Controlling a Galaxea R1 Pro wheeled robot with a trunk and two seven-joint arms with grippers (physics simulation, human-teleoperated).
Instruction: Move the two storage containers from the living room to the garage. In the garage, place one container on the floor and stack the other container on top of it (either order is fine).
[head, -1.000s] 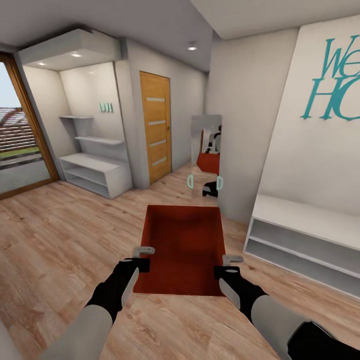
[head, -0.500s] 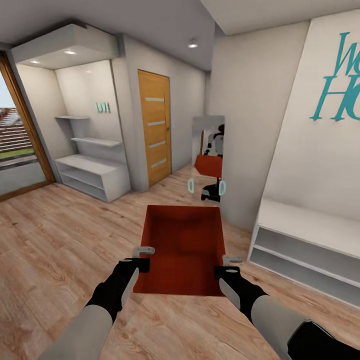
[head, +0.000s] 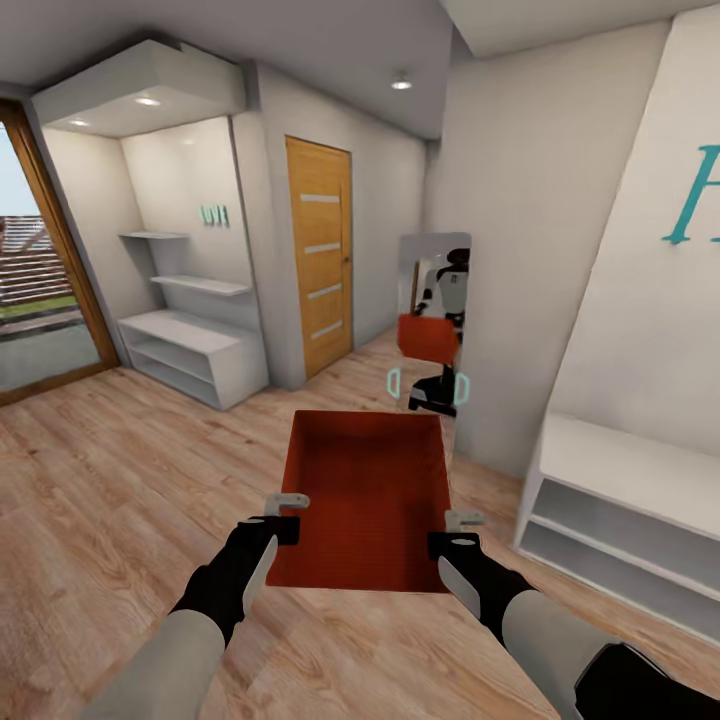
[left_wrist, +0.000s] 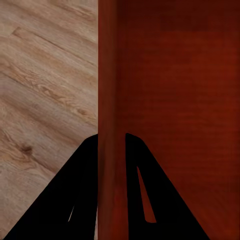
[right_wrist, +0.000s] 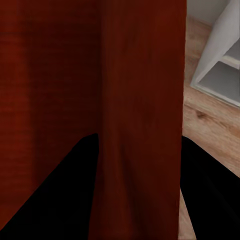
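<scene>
Container (head: 368, 495), red-orange and open-topped, sits at lower centre of the frame, carried above the wood-plank floor (head: 120, 480); left claw (head: 290, 515) pinches its left wall, right claw (head: 455, 530) its right wall. Judging by the wooden door (head: 322, 255) at upper centre, the garage is not reached; both placing and stacking remain.

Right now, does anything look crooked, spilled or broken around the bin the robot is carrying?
Nothing stands out. The red bin sits level and empty, with the left gripper clamped on one side wall and the right gripper on the other. The wood floor beneath shows no spill or damage.
</scene>
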